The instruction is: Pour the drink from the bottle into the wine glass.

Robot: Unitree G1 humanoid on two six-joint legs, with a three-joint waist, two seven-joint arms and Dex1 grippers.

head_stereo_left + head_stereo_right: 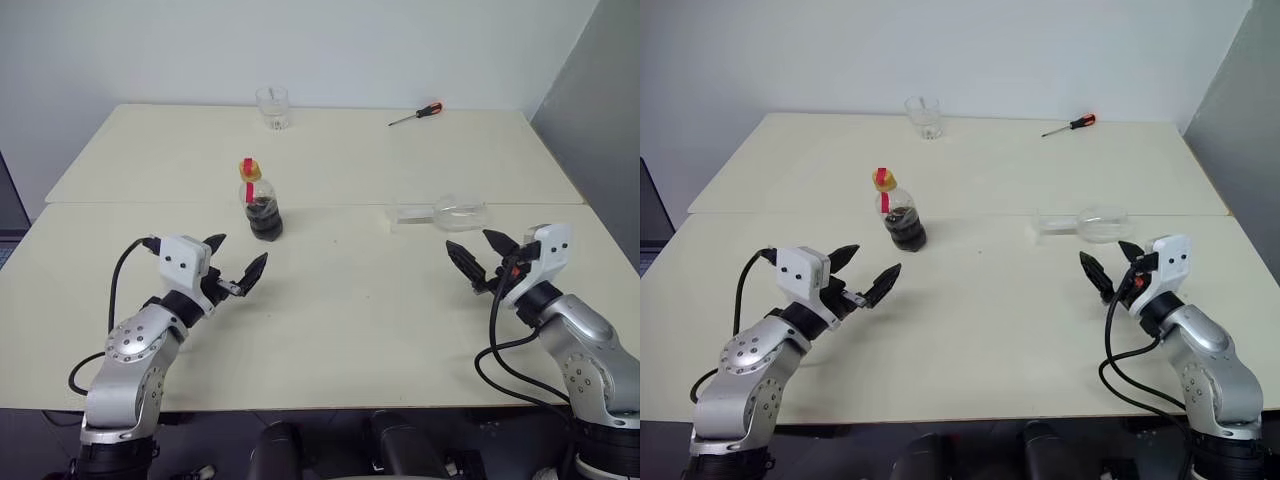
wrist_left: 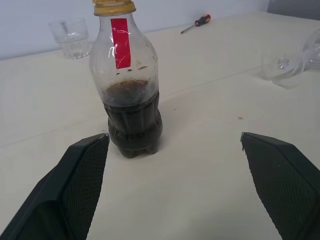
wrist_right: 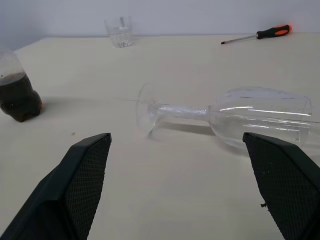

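The bottle (image 1: 262, 205) stands upright mid-table, capped in yellow, a red strip on its neck, dark drink (image 2: 132, 120) filling its lower half. On its side at the right lies the wine glass (image 1: 445, 213), foot pointing left, bowl to the right. My left gripper (image 1: 232, 264) hovers open, just short of the bottle and to its left. Just short of the fallen glass, my right gripper (image 1: 484, 255) also stands open. In the right wrist view the glass (image 3: 220, 116) lies straight ahead between the fingers (image 3: 80, 185).
A short clear tumbler (image 1: 272, 107) stands at the far edge of the table. A screwdriver (image 1: 416, 114) with a red and black handle lies at the far right. A seam between two tabletops (image 1: 320, 204) runs behind the bottle. A grey wall borders the right side.
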